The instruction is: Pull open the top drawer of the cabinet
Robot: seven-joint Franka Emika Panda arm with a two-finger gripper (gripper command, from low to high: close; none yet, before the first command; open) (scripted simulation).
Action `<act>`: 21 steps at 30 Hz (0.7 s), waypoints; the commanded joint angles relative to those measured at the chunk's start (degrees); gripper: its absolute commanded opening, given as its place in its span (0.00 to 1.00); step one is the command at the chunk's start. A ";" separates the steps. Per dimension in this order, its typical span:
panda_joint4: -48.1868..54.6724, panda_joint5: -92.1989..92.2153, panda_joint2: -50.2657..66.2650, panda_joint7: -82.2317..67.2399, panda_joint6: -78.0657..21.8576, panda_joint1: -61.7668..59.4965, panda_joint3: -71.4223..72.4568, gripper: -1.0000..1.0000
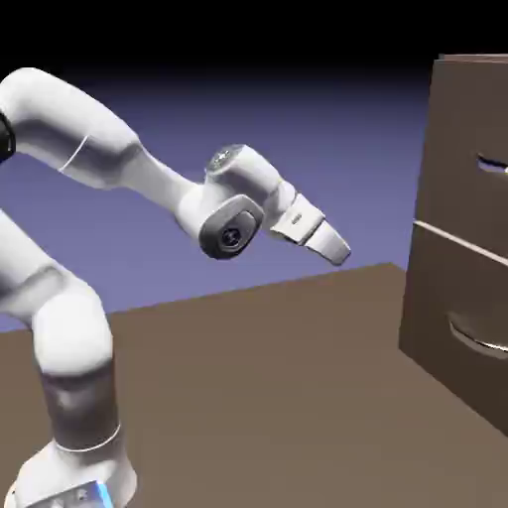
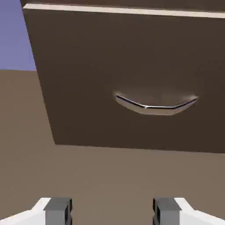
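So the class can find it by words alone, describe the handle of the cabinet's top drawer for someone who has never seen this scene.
Look for the boxy brown cabinet at the exterior view's right edge. On its upper flat brown drawer front, find the small silver handle, cut off by the picture's edge. Unlike the curved silver bar handle lower down, it sits above the pale dividing line.

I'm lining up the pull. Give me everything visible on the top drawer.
The top drawer is the upper of two stacked fronts on the cabinet: flat, plain dark brown, wood-like. A thin pale line runs along its lower edge, above the lower front. Its handle, a curved silvery bar, runs off the exterior view's right edge, so its full shape is cut off. The front looks shut, roughly flush with the one below. Nothing touches the part in view; the tool is well short of it.
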 commanded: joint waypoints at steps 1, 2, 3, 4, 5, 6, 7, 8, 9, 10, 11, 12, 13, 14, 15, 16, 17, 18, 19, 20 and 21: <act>0.76 2.50 -0.97 0.49 -0.81 -1.92 1.04 0.50; 1.52 4.99 -1.95 0.98 -1.62 -3.83 2.08 0.50; 2.27 7.48 -2.92 1.46 -2.43 -5.74 3.12 0.50; 3.03 9.97 -3.90 1.95 -3.23 -7.65 4.16 0.50; 3.79 12.46 -4.87 2.44 -4.04 -9.57 5.20 0.50; 4.55 14.95 -5.84 2.93 -4.85 -11.48 6.24 0.50; 5.30 17.45 -6.82 3.41 -5.66 -13.39 7.28 0.50; 6.06 19.94 -7.79 3.90 -6.47 -15.30 8.32 0.50; 6.82 22.43 -8.76 4.39 -7.27 -17.22 9.36 0.50; 7.58 24.92 -9.74 4.88 -8.08 -19.13 10.40 0.50; 8.33 27.41 -10.71 5.36 -8.89 -21.04 11.44 0.50; 9.09 29.90 -11.68 5.85 -9.70 -22.96 12.48 0.50; 9.85 32.40 -12.66 6.34 -10.51 -24.87 13.52 0.50; 10.61 34.89 -13.63 6.83 -11.31 -26.78 14.56 0.50; 11.36 37.38 -14.60 7.31 -12.12 -28.69 15.60 0.50; 12.12 39.87 -15.58 7.80 -12.93 -30.61 16.64 0.50; 12.88 42.36 -16.55 8.29 -13.74 -32.52 17.68 0.50; 13.64 44.86 -17.52 8.78 -14.55 -34.43 18.72 0.50; 14.39 47.35 -18.50 9.26 -15.35 -36.34 19.76 0.50; 15.15 49.84 -19.47 9.75 -16.16 -38.26 20.80 0.50; 15.91 52.33 -20.45 10.24 -16.97 -40.17 21.84 0.50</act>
